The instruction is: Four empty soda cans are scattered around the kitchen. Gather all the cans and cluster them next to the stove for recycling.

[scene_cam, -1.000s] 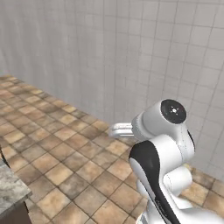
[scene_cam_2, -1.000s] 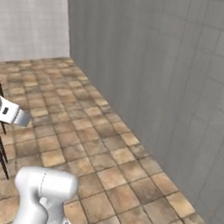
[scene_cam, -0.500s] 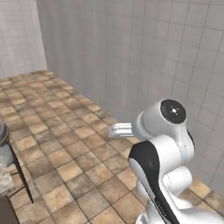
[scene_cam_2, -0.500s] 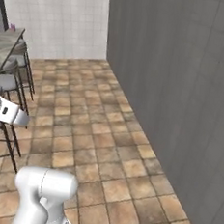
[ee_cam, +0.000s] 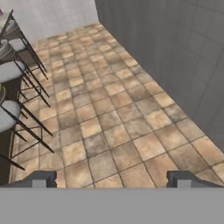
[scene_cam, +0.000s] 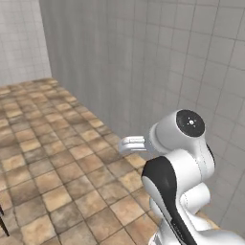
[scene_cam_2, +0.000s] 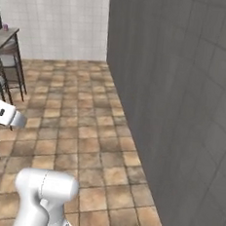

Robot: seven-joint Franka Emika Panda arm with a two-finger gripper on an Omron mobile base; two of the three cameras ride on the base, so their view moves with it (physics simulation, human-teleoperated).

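While the arm sits folded low over its base, the fingers are spread wide apart with nothing between them, and brown tiled floor lies beneath them. Off to one side in the hand view there's a row of stools, grey round seats on thin dark legs, lined up one behind another. From the right base view, a counter stands at the far left with a stool tucked against it, and a tiny purple thing rests on its top — too small to say whether it's one of the soda cans. A tall grey tiled wall runs down the right side, well apart from the stools. A paler white wall closes off the far end.
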